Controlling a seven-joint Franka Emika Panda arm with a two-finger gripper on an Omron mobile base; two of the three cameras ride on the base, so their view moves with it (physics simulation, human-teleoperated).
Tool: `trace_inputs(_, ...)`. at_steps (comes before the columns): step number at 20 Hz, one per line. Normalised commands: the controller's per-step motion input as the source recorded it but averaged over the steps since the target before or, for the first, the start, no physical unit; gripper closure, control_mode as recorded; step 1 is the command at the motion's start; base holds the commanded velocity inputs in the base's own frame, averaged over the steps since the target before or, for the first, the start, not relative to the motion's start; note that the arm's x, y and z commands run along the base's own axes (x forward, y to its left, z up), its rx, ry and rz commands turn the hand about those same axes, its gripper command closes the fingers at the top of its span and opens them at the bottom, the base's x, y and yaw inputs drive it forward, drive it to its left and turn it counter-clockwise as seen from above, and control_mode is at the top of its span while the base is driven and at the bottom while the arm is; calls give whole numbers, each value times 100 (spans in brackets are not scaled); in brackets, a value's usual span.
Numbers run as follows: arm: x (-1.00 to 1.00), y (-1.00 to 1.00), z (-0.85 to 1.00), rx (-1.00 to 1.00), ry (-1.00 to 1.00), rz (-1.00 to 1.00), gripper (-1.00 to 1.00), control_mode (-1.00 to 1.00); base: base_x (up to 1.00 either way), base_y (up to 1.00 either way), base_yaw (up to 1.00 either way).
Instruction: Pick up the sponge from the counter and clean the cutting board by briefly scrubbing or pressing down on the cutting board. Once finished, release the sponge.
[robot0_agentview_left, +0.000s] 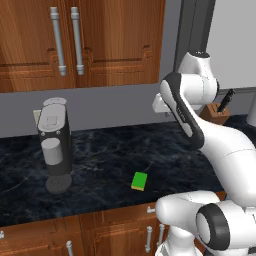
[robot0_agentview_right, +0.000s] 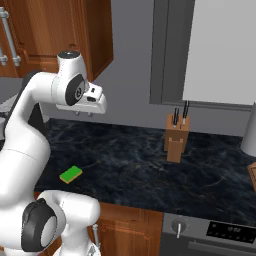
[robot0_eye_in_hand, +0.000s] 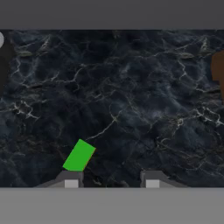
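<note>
Sponge (robot0_agentview_left: 140, 181) laid flat near the front edge of the counter (robot0_agentview_left: 110, 155), untouched, gripper (robot0_eye_in_hand: 112, 183) held high above it, jaws spread wide and empty, knife block (robot0_agentview_right: 177, 137) seen toward the counter's back edge.

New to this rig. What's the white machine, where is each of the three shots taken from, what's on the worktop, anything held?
It's a rendered kitchen with a white jointed robot arm. Two cameras sit behind it, left and right; the third looks down from its hand. Its claw is open, holding nothing, high above the dark veined marble counter. On it lie a small green-topped rectangular sponge, a grey cylindrical coffee machine and a tan wooden knife block. The next step is probably lowering onto the sponge.
</note>
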Motion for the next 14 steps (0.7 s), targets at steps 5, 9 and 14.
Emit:
trace_inputs(5, -14, 0, 0, 0, 0, 0, -100, -100, 0, 0, 0)
trace_inputs(9, -29, 2, -1, 0, 0, 0, -100, -100, 0, 0, 0)
trace_inputs(14, -5, 32, -13, 1, 3, 0, -100, -100, 0, 0, 0)
